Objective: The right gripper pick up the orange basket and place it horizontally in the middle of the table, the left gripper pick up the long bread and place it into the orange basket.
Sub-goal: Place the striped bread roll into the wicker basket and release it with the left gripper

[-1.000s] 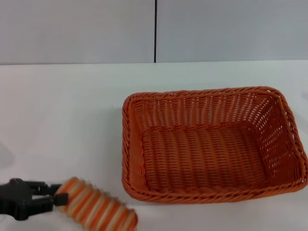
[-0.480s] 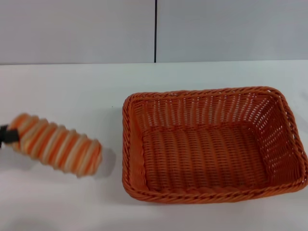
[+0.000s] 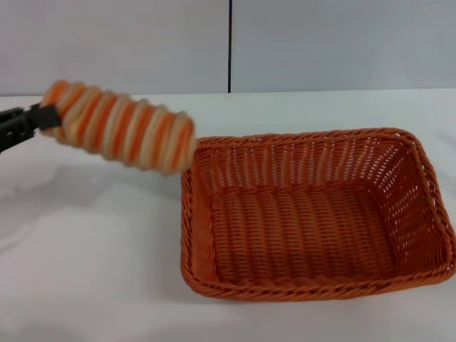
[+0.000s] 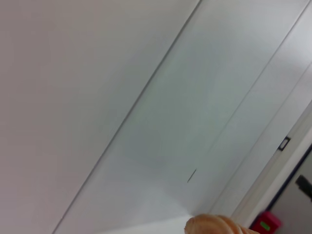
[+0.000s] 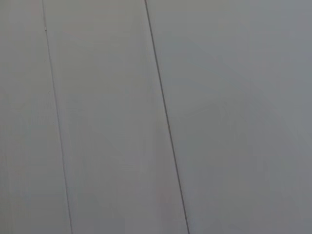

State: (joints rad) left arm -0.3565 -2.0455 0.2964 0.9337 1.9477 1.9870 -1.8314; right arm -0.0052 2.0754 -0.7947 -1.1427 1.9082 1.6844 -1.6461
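The long bread [image 3: 121, 128], striped orange and cream with a ridged top, hangs in the air above the table [image 3: 92, 242], its free end just left of the basket's far left corner. My left gripper [image 3: 44, 117] is shut on its left end at the head view's left edge. The orange basket [image 3: 313, 214] lies lengthwise on the table's middle and right, with nothing in it. A tip of the bread [image 4: 214, 226] shows in the left wrist view. The right gripper is out of view.
A grey panelled wall [image 3: 228, 43] with a dark vertical seam rises behind the table's far edge. The right wrist view shows only grey wall panels [image 5: 156, 117]. White tabletop lies left of and in front of the basket.
The left gripper has lifted the bread from near the table's front left, up and toward the far side, until its free end is close to the basket's far left corner. The basket has not moved.
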